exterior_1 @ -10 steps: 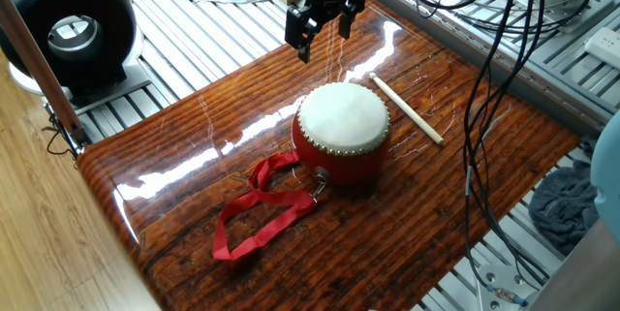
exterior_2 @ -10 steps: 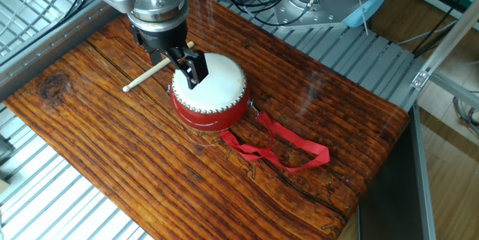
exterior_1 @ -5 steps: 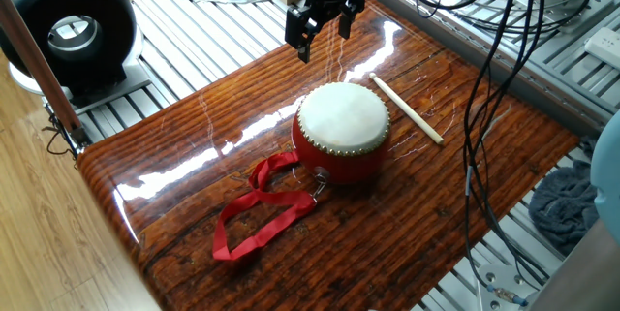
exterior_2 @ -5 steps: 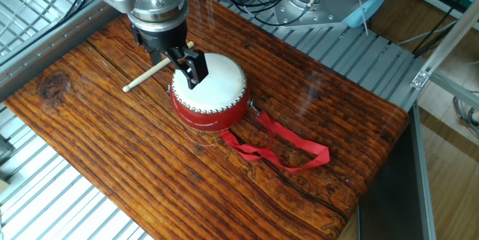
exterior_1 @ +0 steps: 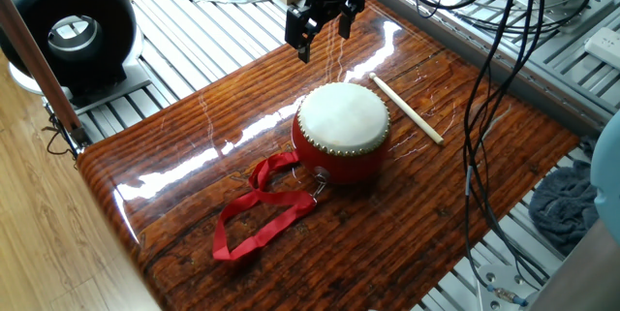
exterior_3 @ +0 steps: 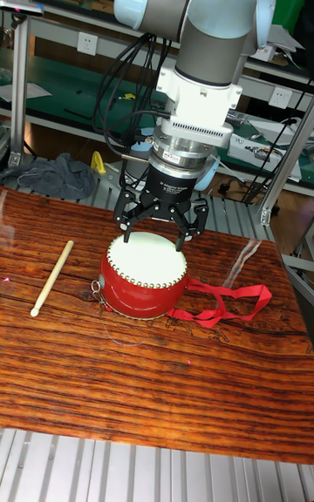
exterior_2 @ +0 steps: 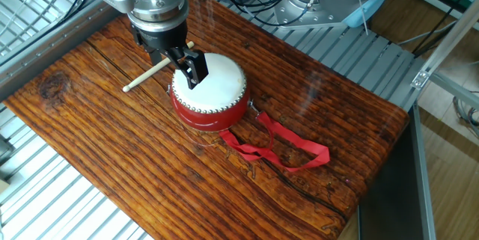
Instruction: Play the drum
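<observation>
Step in hand: we reckon this is the approach. Nothing is gripped and no stroke has landed on the drum (exterior_1: 341, 122).
Pincer: the pincer (exterior_3: 153, 239) hangs with its fingers spread apart and nothing between them.
Drum: it sits upright on the counter (exterior_1: 436, 214), cream skin facing up.
Drum against pincer: the drum is below the pincer. In the tall fixed view the fingertips frame the drum's far rim, and from the other fixed view one fingertip crosses the rim on the stick side. One fixed view suggests clear air between them, so we judge them apart, not touching.
Drumstick: the drumstick (exterior_1: 407, 109) lies flat just beside the drum, untouched.
Ribbon: the ribbon (exterior_1: 262, 209) trails away from the drum on the side opposite the stick.
Next move: we see two options. One is to slide off the drum to the stick, set the jaws across its shaft, lower and close. The other is to drop straight down and tap the skin with a fingertip. Either way, the descent wants a soft touch.
</observation>
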Tool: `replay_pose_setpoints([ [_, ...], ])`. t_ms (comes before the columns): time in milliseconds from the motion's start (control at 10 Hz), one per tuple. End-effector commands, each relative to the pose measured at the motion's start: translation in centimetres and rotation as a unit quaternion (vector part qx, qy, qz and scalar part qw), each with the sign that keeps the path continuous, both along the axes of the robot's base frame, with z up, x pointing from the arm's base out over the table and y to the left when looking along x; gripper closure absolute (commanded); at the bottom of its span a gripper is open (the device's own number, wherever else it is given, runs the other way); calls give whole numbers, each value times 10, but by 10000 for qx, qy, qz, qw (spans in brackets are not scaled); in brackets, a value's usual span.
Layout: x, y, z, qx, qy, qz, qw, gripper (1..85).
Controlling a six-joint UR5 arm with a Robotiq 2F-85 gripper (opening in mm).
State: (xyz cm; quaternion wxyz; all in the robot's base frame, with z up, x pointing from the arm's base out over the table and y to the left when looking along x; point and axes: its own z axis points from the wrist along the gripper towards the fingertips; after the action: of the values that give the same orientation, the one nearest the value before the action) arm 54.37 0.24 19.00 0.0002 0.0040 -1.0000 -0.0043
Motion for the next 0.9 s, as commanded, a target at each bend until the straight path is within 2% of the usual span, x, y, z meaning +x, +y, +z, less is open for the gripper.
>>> replay_pose_setpoints([
  [0,-14,-18,2,-454,226,-92,9987,847],
  [100,-15,-16,2,-568,166,-53,9982,847],
  [200,-13,-15,1,-835,37,-16,9965,847],
  [300,-13,-12,-1,-927,-5,-51,9957,847],
  [400,-13,-8,2,-820,-5,-59,9966,847],
  [500,-15,-8,11,-613,54,-1,9981,847],
  [600,-18,-8,23,-276,147,37,9995,847],
  [700,-21,-17,31,-189,172,168,9995,847],
  [800,-21,-25,36,-189,97,269,9994,847],
])
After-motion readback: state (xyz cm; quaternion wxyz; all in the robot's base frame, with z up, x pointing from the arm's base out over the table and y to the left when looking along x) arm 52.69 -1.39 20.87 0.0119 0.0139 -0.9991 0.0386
